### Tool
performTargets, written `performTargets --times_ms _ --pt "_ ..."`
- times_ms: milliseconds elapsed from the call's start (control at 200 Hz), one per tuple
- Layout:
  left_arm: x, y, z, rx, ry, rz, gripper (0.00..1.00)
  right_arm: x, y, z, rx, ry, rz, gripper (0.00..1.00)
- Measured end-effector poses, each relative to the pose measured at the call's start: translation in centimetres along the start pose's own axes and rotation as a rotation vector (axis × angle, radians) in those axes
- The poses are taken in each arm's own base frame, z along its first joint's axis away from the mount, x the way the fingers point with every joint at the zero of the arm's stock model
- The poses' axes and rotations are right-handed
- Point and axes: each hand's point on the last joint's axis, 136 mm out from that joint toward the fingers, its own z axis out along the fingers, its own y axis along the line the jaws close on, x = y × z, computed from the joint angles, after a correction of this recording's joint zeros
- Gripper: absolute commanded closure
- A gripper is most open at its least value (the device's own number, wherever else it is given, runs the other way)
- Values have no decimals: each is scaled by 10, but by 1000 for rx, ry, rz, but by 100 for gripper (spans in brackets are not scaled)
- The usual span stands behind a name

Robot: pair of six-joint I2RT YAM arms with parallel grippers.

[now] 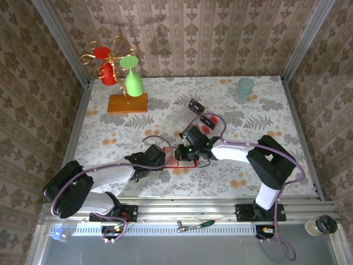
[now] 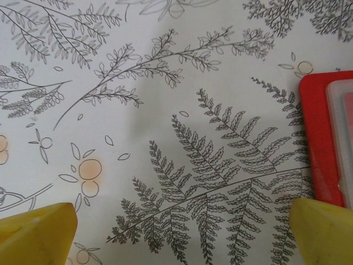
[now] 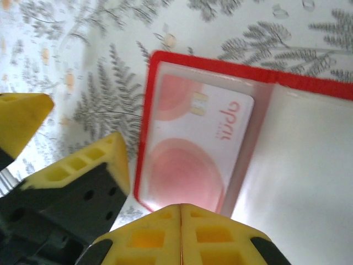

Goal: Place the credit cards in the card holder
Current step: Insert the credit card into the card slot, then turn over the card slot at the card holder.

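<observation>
Card holder (image 1: 176,161) lies open & flat on the bench (image 1: 110,138), front-ctr, btwn the two tools. It's a bright-red oblong w/ rounded corners and a smooth rim, w/ a glossy see-through pocket inside. In the R wrist view a whitish card (image 3: 193,149) sits inside that pocket: thin rect., rounded corners, two soft red round blotches, small gold chip, red lettering. The holder's other half is pale & washed out by glare. R tool (image 3: 181,221) has its yellow pads (image 3: 149,240), moulded w/ square hollows, pressed together w/ nothing visible btwn them, right at the holder's near edge. L tool (image 2: 182,232) is spread wide, w/ blunt yellow fingers (image 2: 33,234) low over the cloth & one tip just beside the holder's red edge. A black card (image 1: 194,104) w/ pale markings lies farther back on the bench, a second black card (image 1: 209,121) near it, both apart from the holder. Bench cover is a matte pale cloth printed w/ grey fern fronds & small orange blossoms.
</observation>
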Motion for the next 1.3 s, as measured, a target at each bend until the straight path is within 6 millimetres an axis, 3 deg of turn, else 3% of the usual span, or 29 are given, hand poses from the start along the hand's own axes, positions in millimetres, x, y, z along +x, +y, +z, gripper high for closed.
performTargets --times_ms 175,515,660,880,1045,1300 --pt "-9 0 -10 17 -25 -10 0 -15 7 -22 -3 -52 -29 77" --pt "-35 -8 -26 56 -72 -27 0 -29 -13 -41 66 -94 -34 72" --pt "-40 -16 -29 75 -77 -25 0 -28 -27 -42 122 -86 -49 75" --pt "-44 -43 -33 120 -81 14 0 -24 -43 -36 180 -66 -68 81" --pt "-39 -55 -31 136 -72 28 0 -20 -57 -27 228 -32 -62 84" --pt "-32 -68 -24 152 -58 43 0 -30 -70 -18 264 -26 -54 87"
